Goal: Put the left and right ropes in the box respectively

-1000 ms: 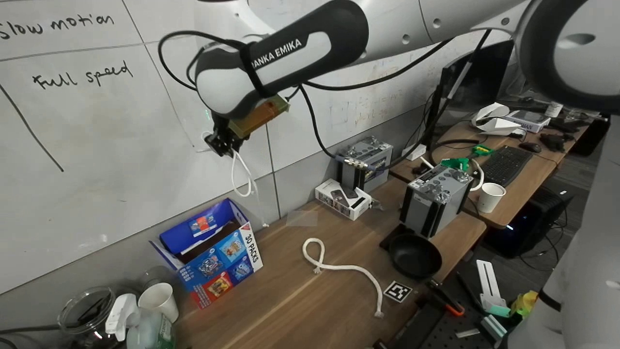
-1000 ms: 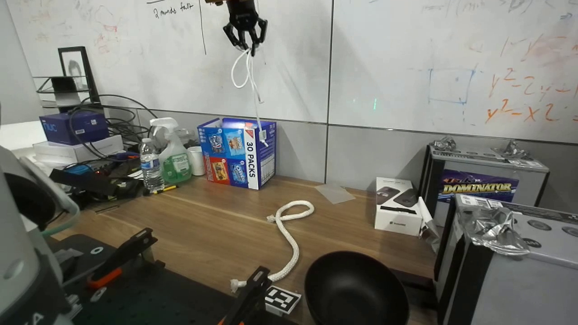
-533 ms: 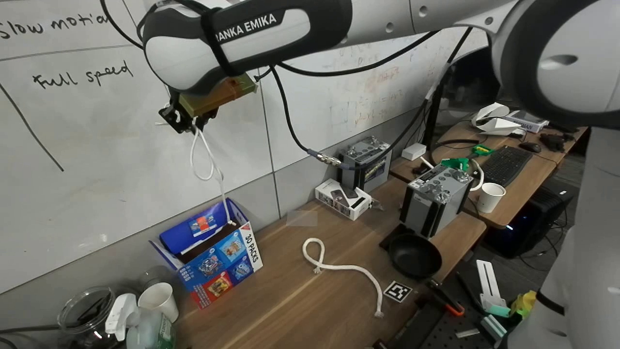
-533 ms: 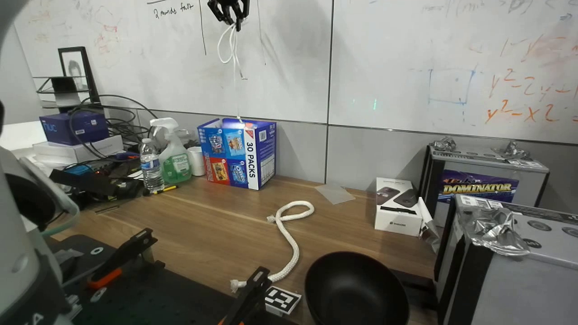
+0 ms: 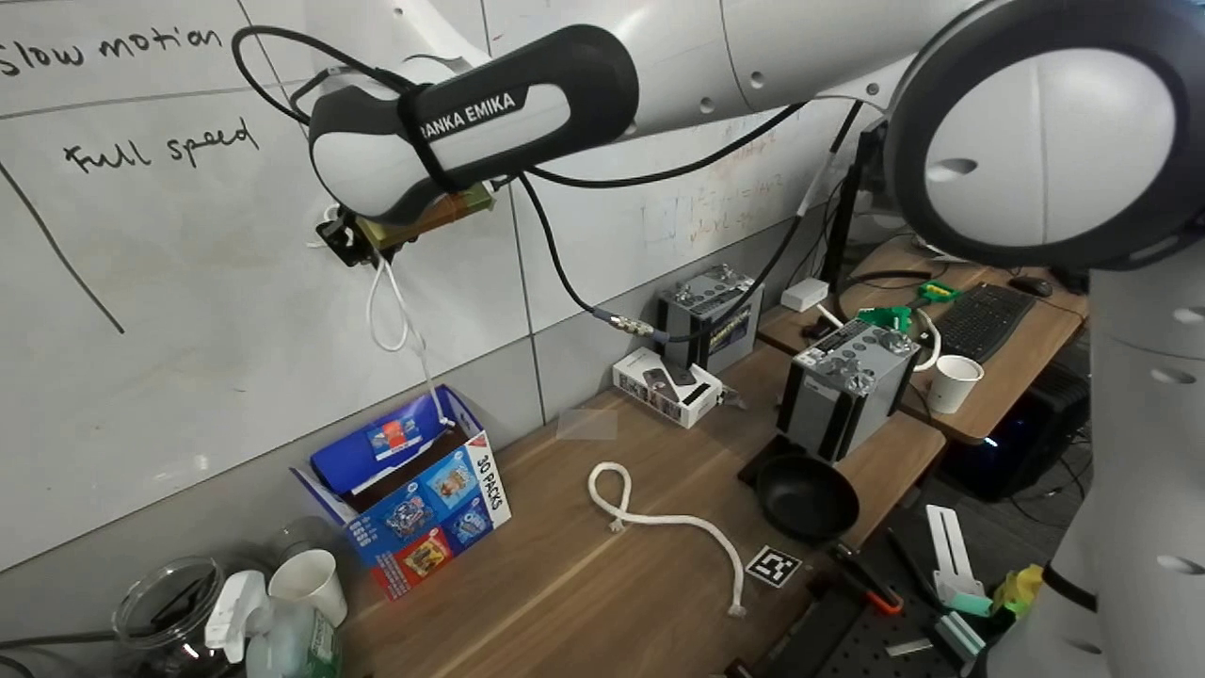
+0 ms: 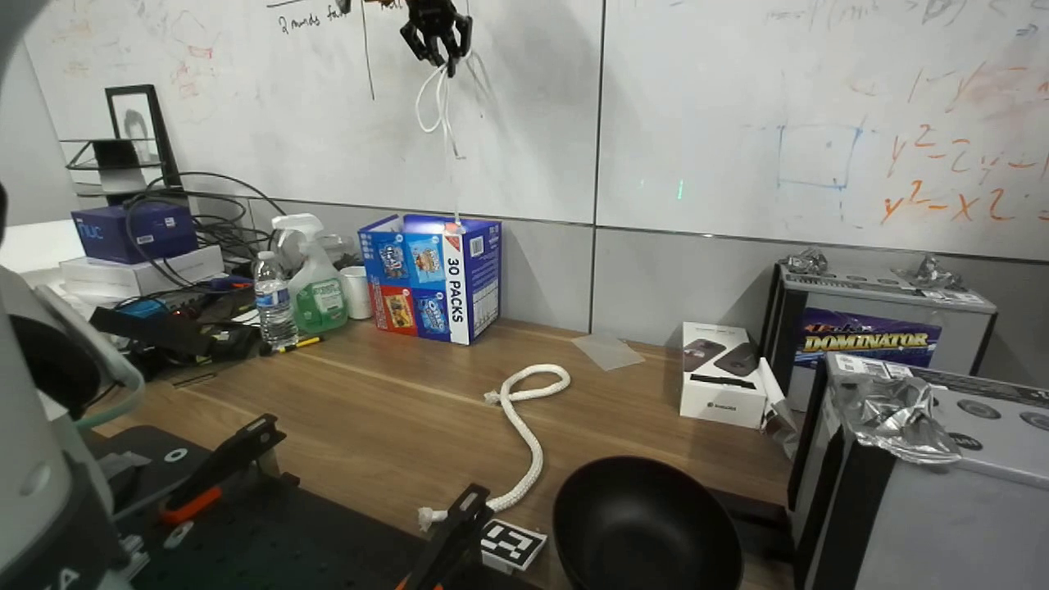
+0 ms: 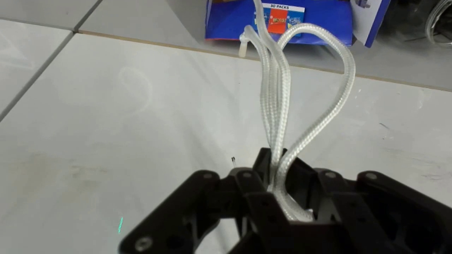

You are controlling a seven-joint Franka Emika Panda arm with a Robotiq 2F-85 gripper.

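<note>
One white rope [image 7: 284, 81] is pinched between the fingers of my gripper [image 7: 276, 157], which is shut on it; a loop and a loose end stick out past the fingertips. High above the blue box [image 5: 414, 518], the gripper [image 6: 443, 67] holds this rope [image 6: 443, 102] so that a long strand dangles to the box's open top. I cannot tell whether that lower end is inside the rim. The other rope [image 6: 524, 442], thicker and white, lies on the table with a loop at one end. It also shows in an exterior view as a rope [image 5: 668, 518] right of the box.
A whiteboard [image 5: 216, 311] rises directly behind the box. Beside the box stand a paper cup [image 5: 311, 584] and a spray bottle [image 6: 315, 279]. A black pan [image 6: 647, 524], a phone carton [image 6: 721, 377] and grey metal units [image 5: 847, 386] occupy the table's far side.
The gripper has moved sideways toward the box, rising and then sinking a little. The held rope's lower end has swung from beside the box to its opening. The table rope has not moved.
</note>
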